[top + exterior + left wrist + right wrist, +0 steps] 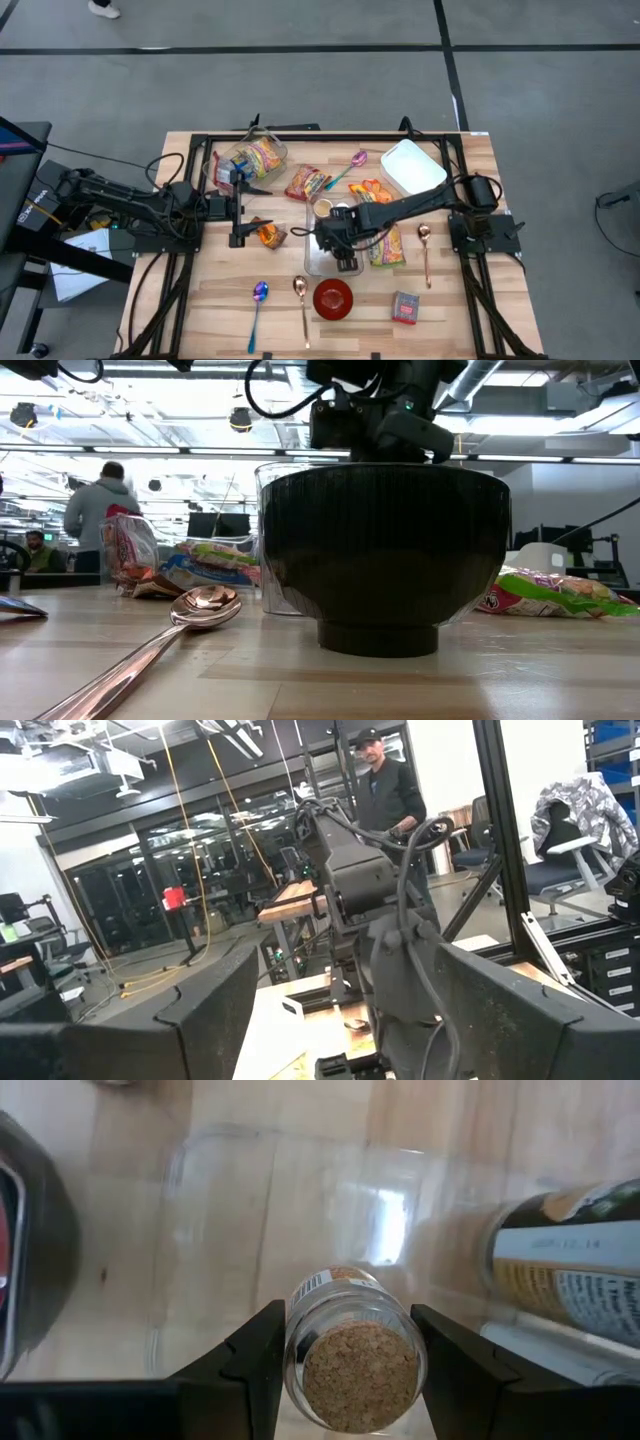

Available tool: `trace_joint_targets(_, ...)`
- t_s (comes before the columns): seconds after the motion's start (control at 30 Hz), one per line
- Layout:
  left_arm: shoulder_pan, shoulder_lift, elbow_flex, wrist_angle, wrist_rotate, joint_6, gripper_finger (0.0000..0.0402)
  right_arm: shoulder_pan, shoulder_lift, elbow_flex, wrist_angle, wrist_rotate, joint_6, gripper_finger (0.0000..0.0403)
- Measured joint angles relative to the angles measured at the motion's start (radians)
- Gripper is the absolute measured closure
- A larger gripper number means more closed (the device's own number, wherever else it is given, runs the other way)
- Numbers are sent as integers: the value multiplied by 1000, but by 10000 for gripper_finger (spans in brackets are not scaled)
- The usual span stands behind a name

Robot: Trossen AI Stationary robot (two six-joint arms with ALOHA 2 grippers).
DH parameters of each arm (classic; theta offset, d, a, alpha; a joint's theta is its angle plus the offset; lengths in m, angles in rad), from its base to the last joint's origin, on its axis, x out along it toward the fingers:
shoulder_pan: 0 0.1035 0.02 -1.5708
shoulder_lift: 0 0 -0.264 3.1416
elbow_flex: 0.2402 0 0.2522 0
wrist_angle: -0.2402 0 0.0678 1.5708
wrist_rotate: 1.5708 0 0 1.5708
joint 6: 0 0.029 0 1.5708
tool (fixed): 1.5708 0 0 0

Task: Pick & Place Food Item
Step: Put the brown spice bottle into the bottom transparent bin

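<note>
From above, the right gripper (335,243) hangs over a clear tray (318,262) at the middle of the table (470,330), its arm reaching in from the right edge. Just past it on the near side sits the red bowl (333,298), with a copper spoon (301,305) and a blue spoon (256,312) to that bowl's left. A white tray (412,166) lies well behind the gripper, and a snack packet (386,246) lies touching its arm side. The left gripper (238,208) waits near the left edge, fingers spread and holding nothing, close to an orange snack (270,235).

At table height, the bowl (385,550) fills the middle (it reads dark from this side), and the right arm's gripper comes down behind it, fingertips hidden. The copper spoon (170,630) lies beside the bowl.

The left wrist camera looks past its own wide-apart fingers (215,1010) at the right arm and a person (385,785) beyond the table.

The right wrist camera shows the right gripper (350,1355) pinching a small corked jar (352,1350) between its two fingers, above the clear tray (230,1210). A labelled bottle (570,1270) lies just beside the jar in the tray.
</note>
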State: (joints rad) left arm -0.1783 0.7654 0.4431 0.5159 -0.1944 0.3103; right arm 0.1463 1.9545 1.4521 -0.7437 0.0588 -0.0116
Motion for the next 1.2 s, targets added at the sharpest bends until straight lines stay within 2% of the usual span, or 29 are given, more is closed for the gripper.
trace_joint_targets(0.47, 0, 0, 0, 0, 0, 0, 105, -25, 0, 0, -4, -33, -17, 225)
trace_joint_targets(0.83, 0, 0, 0, 0, 0, 0, 105, -24, -1, 0, -4, -32, -15, 196)
trace_joint_targets(1.2, 0, 0, 0, 0, 1, 0, 105, -24, -1, 0, -4, -8, -15, 190)
